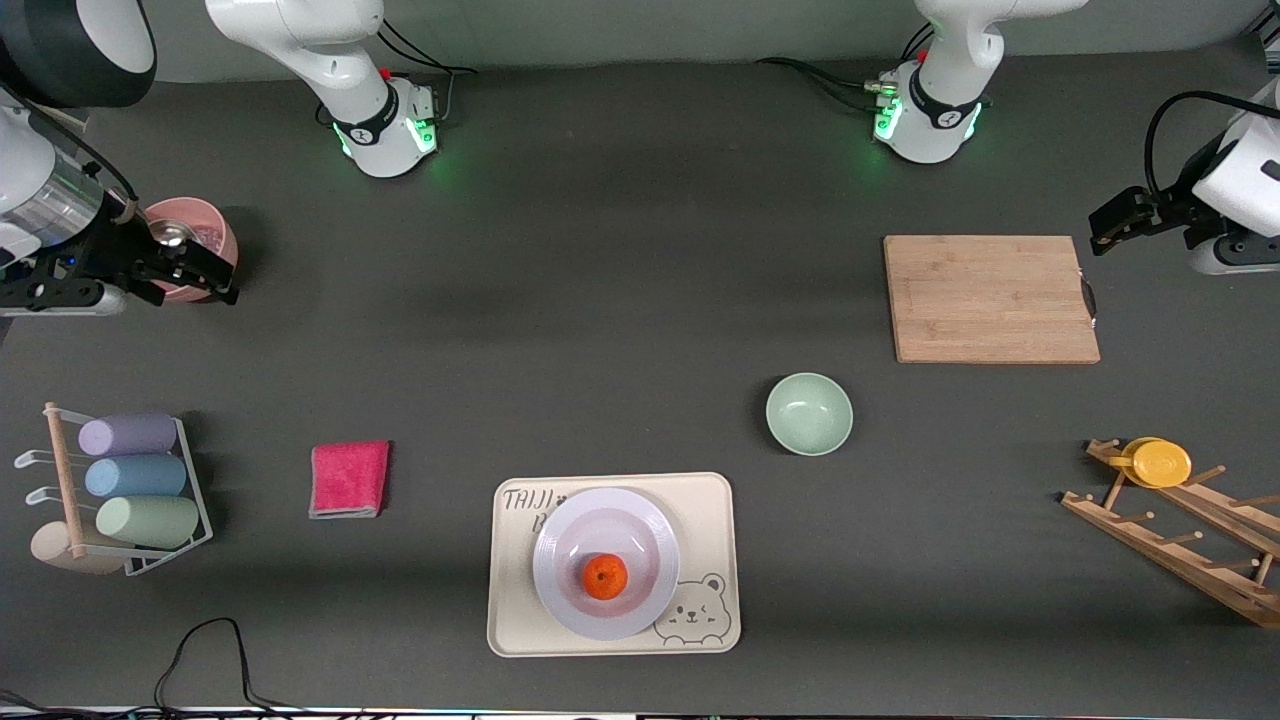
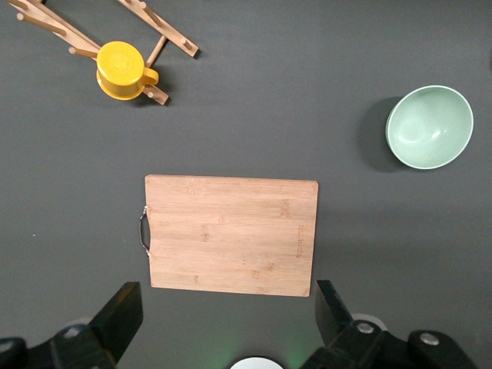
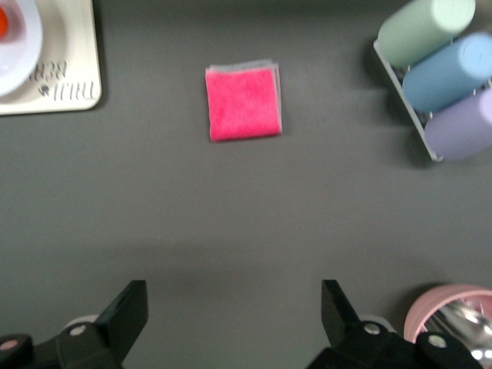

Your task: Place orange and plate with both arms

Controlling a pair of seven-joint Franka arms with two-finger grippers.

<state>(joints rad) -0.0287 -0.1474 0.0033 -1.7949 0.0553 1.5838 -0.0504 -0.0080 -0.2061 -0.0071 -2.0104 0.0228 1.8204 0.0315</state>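
Observation:
The orange (image 1: pixel 605 577) sits in the white plate (image 1: pixel 560 530), which rests on the cream bear-printed tray (image 1: pixel 710 510) near the front camera's edge of the table. A sliver of the orange (image 3: pixel 2 21) and the plate's edge (image 3: pixel 23 54) show in the right wrist view. My right gripper (image 1: pixel 200 270) (image 3: pixel 234 311) is open and empty, up in the air at the right arm's end, beside a pink bowl. My left gripper (image 1: pixel 1108 225) (image 2: pixel 228 315) is open and empty, up in the air at the left arm's end, by the cutting board's handle end.
A wooden cutting board (image 1: pixel 990 298) and a pale green bowl (image 1: pixel 809 413) lie toward the left arm's end. A wooden rack (image 1: pixel 1190 550) holds a yellow cup (image 1: pixel 1160 463). A pink cloth (image 1: pixel 350 478), a cup rack (image 1: pixel 130 490) and a pink bowl (image 1: pixel 205 230) lie toward the right arm's end.

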